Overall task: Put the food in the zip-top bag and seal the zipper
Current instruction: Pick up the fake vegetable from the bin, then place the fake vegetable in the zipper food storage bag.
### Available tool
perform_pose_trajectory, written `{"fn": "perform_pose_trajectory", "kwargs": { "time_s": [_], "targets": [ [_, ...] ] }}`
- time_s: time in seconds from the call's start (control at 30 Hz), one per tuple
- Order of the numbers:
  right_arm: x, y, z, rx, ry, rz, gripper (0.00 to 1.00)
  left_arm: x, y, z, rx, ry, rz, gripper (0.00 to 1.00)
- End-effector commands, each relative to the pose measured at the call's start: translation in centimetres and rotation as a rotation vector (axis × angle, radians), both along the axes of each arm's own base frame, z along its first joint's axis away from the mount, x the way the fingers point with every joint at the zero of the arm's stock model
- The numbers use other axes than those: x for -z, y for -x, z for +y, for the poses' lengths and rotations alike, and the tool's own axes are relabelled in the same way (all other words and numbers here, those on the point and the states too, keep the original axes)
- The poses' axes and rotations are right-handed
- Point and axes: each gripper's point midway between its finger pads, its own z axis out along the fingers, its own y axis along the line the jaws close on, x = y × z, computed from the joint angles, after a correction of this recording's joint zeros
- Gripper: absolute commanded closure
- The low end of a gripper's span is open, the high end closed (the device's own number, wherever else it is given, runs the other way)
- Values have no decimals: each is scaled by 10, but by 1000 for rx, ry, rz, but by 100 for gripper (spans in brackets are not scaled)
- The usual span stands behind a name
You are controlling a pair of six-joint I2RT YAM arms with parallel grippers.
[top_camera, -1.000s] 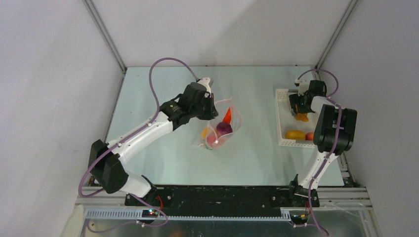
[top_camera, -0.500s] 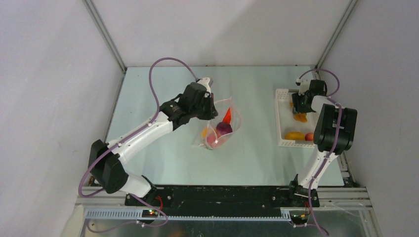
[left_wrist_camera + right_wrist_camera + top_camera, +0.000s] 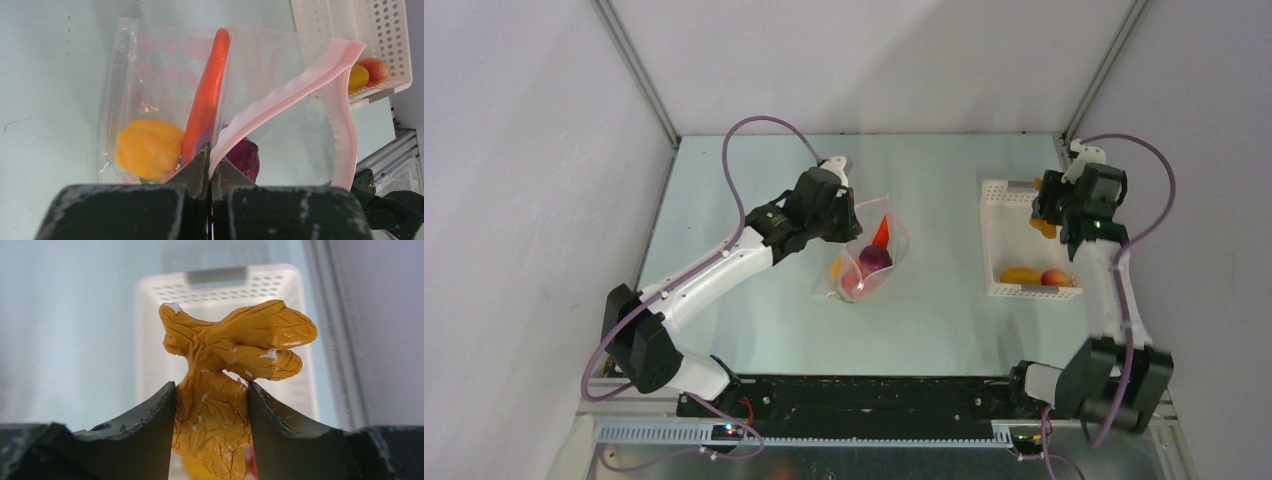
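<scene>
The clear zip-top bag (image 3: 872, 255) with pink dots lies mid-table, its mouth held open. My left gripper (image 3: 210, 152) is shut on the pink zipper strip (image 3: 280, 97) and lifts one lip of it. Inside the bag lie a red-orange carrot (image 3: 207, 95), a yellow pepper (image 3: 147, 147) and a purple vegetable (image 3: 244, 156). My right gripper (image 3: 211, 390) is shut on a crinkled orange toy food (image 3: 225, 370) and holds it above the white basket (image 3: 996, 205); it also shows in the top view (image 3: 1043, 224).
The white slotted basket stands at the right and holds a yellow-orange fruit (image 3: 1021, 274) and a red fruit (image 3: 1054, 277). Grey walls close in the table on the left, back and right.
My right arm has lifted the orange food out of the basket and swung toward the right wall. My left gripper still holds the bag's zipper strip; the bag has barely moved.
</scene>
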Motion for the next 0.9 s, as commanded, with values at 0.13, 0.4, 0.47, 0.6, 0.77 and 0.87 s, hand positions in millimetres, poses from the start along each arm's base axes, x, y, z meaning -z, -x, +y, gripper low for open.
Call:
{"fn": "perform_pose_trajectory", "kwargs": {
  "time_s": [0.13,0.4,0.47,0.6,0.77,0.87],
  "targets": [
    [-113,77,176,-572,-509,-359,86,-39,-4,-1,-24,64,-71,100],
    [-188,163,308,-1063,-722,-512,85,-42,-2,-4,-22,88,-69,100],
    [-188,168,334,-1095,-776,-503,86,-44,-1,-4,-21,99,-67,100],
    [-181,157,371,-1050,-856,-510,83,-46,1,-4,-29,115,-66,100],
    [-158,139,401,-991,-851,-525,79,-47,7,-1,-33,131,-56,100],
    [-134,117,402,-888,-800,-496,79,-48,9,2,-41,137,-59,100]
  ]
}}
